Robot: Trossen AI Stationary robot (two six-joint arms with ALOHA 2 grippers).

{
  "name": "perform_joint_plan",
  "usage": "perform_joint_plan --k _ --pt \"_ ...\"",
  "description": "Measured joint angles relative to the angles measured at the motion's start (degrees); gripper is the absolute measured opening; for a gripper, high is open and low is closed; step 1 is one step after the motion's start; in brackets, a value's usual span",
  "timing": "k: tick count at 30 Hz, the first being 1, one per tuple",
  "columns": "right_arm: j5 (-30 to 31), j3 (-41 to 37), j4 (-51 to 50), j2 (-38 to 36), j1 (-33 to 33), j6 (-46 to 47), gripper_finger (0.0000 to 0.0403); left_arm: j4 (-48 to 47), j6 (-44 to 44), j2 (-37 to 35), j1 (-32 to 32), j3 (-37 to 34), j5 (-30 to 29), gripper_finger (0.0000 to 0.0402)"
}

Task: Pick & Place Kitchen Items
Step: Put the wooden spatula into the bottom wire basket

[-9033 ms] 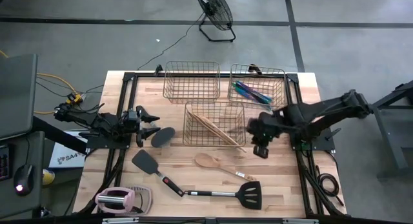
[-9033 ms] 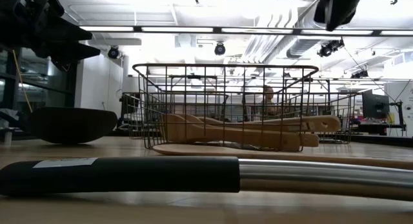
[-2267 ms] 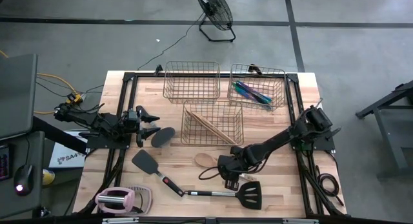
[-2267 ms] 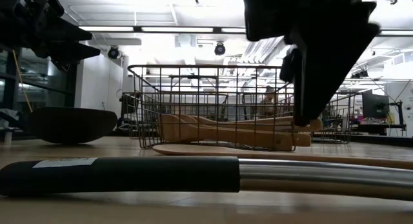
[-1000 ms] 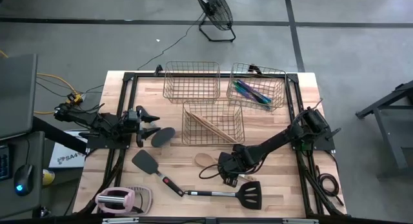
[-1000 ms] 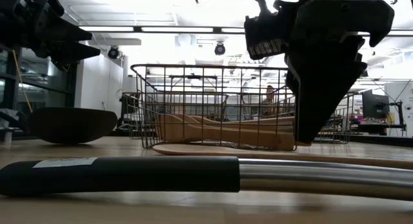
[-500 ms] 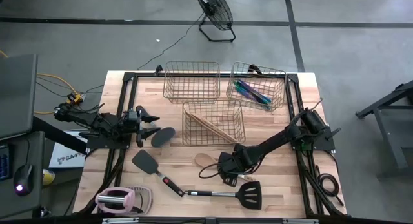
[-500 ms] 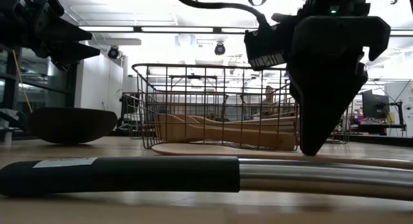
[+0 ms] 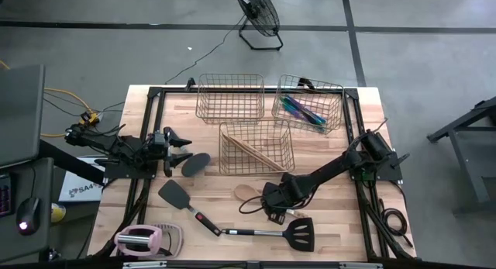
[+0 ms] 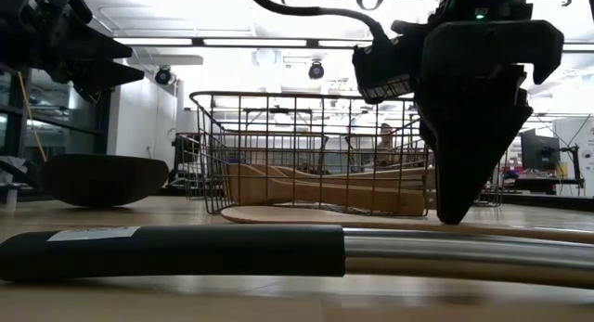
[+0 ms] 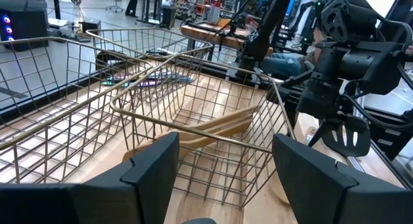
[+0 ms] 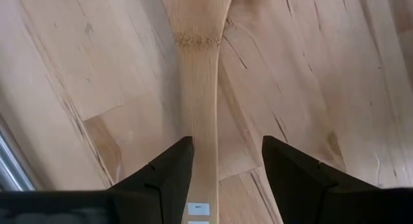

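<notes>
— At about five o'clock from the middle of the surface [image 9: 147, 222], what is the right end effector [image 9: 273, 208] doing?

— It is down low over the pale wooden spoon [image 9: 249, 193], its two fingers [image 12: 164, 175] parted with the spoon's handle running between them. The wrist view shows a gap on only one side of the handle, so nothing is gripped.

— Where does that spoon lie?

— Flat on the wood, just at six o'clock from the middle copper basket [image 9: 256, 147], bowl end pointing toward nine o'clock.

— And the other utensils?

— Two wooden pieces [image 9: 260, 155] lean inside that middle basket. The iridescent purple-teal pieces [image 9: 302, 111] sit in the basket at one o'clock. A black spatula [image 9: 184, 201] lies at seven o'clock, another black slotted spatula [image 9: 287, 232] with a metal handle at five o'clock, and a black spoon [image 9: 195, 163] at nine o'clock.

— The left arm?

— The left end effector [image 9: 181, 150] waits at nine o'clock, beside the black spoon, fingers spread and empty.

— Anything else?

— A pink-and-white gadget [image 9: 147, 239] near the seven o'clock corner.
</notes>
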Motion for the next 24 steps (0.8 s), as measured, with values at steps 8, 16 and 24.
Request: perform_joint_plan --k 8,16,24 --pt "-1.38 -0.02 -0.06 -1.86 0.04 0.81 0.0183 0.00 0.00 -0.01 -0.01 0.00 0.00 0.0244" --pt "-2.26 -0.02 0.29 -1.92 1.29 2.02 0.0183 -0.02 0.00 0.01 0.01 0.00 0.02 0.0244" --pt "1.02 -0.02 0.86 -1.81 2.73 4.05 0.0183 -0.02 0.00 -0.01 0.00 0.00 0.00 0.0244"
